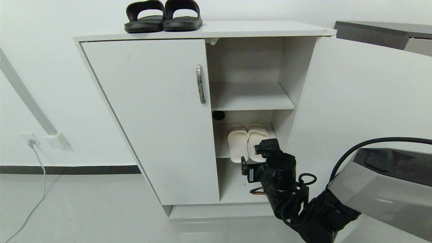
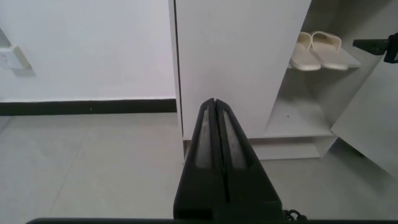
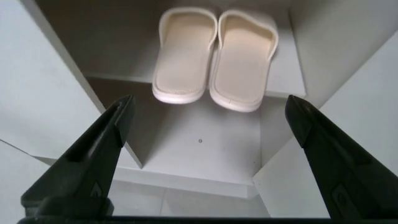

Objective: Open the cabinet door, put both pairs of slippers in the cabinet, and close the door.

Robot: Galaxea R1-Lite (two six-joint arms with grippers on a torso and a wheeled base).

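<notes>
While my right gripper (image 3: 209, 104) gapes empty before cream slippers (image 3: 214, 59), my left gripper (image 2: 214, 104) sits closed; black slippers (image 1: 163, 17) atop cabinet (image 1: 253, 28).

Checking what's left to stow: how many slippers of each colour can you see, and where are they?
Black rubber slide slippers, on top of the white wooden cabinet: 2
Cream foam slippers, on the lower shelf inside: 2
Total: 4
</notes>
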